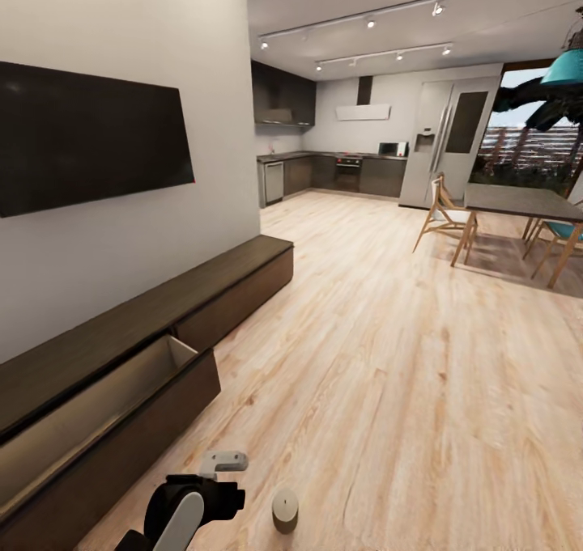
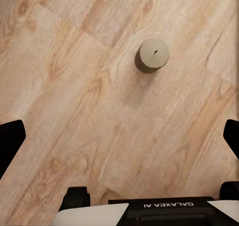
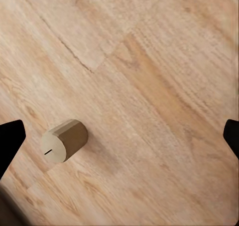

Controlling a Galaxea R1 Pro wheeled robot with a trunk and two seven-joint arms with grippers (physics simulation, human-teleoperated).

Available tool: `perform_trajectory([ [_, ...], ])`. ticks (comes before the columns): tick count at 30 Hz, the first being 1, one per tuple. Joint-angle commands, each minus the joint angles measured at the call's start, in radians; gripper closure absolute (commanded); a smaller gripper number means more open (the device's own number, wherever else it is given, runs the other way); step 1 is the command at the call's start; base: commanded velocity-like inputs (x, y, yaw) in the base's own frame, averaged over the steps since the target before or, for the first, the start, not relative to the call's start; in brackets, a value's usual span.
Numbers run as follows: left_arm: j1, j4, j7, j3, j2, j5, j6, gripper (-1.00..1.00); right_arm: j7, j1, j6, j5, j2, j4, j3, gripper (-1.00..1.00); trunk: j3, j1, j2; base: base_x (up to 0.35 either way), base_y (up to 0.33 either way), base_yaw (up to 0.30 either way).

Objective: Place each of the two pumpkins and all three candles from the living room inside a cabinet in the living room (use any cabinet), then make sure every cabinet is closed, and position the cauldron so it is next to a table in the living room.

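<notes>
Left wrist view: "GALAXEA AI" on wide-spread left hand [image 2: 119,136] above candle [image 2: 152,55].

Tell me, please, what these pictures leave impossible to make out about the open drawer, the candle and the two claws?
- Open drawer of the cabinet, head view: its front hides the bottom, so any contents are unseen.
- Candle: upright on the floor; the left wrist view shows just its top and a strip of its side.
- Left claw and right claw: finger tips cut off by the picture edges, both empty.
</notes>
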Motion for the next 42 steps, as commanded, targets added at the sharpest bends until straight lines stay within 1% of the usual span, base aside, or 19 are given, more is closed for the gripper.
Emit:
perform_trajectory([
  [1,-0.001,-0.001,0.01,-0.002,0.001,0.009,0.001,-1.0,0.005,-0.001,0.002,-0.002,0.0,0.001,-0.006,-1.0,-0.002,0.0,-0.001,-0.087,-0.163,-0.034],
  [8,-0.001,-0.001,0.01,-0.002,0.002,0.01,0.001,-1.0,0.01,-0.001,0.002,-0.002,-0.001,0.001,-0.006,-1.0,-0.012,0.0,-0.001,-0.021,-0.041,-0.091],
  [13,-0.001,-0.001,0.01,-0.002,0.001,0.01,0.001,-1.0,0.05,-0.001,0.002,-0.002,-0.001,0.002,-0.006,-1.0,-0.019,0.0,-0.001,-0.001,-0.002,-0.147],
  [16,-0.001,-0.001,0.01,-0.002,0.002,0.01,0.002,-1.0,0.061,-0.001,0.002,-0.002,-0.001,0.002,-0.006,-1.0,-0.023,0.0,-0.001,0.0,0.0,-0.168],
  [32,-0.001,-0.001,0.01,-0.003,0.001,0.01,0.001,-1.0,0.064,-0.001,-0.006,-0.002,-0.001,0.002,-0.006,-1.0,-0.037,0.0,-0.001,0.0,0.0,-0.217],
  [36,-0.001,-0.001,0.01,-0.018,0.001,0.01,0.001,-1.0,0.064,-0.001,-0.005,-0.002,-0.001,0.002,-0.006,-1.0,-0.04,0.0,-0.001,0.0,0.0,-0.247],
  [42,-0.001,-0.001,0.01,-0.023,0.001,0.01,0.0,-1.0,0.064,-0.001,-0.005,-0.002,-0.001,0.002,-0.006,-1.0,-0.043,0.0,-0.001,0.0,0.0,-0.249],
])
